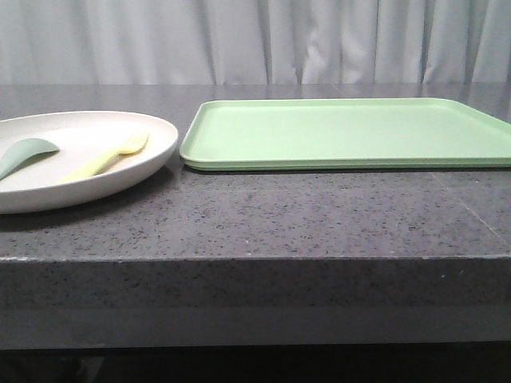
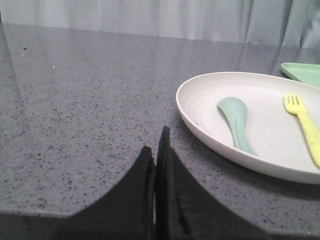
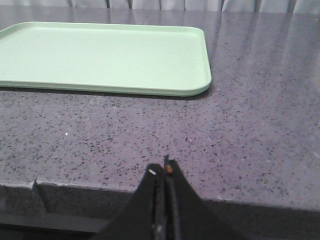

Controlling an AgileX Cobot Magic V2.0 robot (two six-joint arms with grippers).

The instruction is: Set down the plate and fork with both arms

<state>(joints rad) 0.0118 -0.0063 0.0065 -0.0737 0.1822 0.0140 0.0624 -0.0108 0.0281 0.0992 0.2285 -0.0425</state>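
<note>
The cream-white plate [image 1: 120, 171] sits at the table's left; it also shows in the left wrist view [image 2: 200, 127]. The pale yellow fork [image 1: 108, 158] lies in it, also seen in the left wrist view [image 2: 306, 125], beside a grey-green spoon [image 1: 24, 153] that the left wrist view [image 2: 236, 121] shows too. My left gripper [image 2: 156, 145] is shut and empty, above the table to the left of the plate. My right gripper [image 3: 164, 167] is shut and empty, near the table's front edge, in front of the tray. Neither gripper shows in the front view.
A rectangular light green tray [image 1: 351, 134] lies to the right of the plate, close to its rim; it also shows in the right wrist view [image 3: 100, 57]. The dark speckled stone table [image 1: 279, 215] has a front edge near the camera. A grey curtain hangs behind.
</note>
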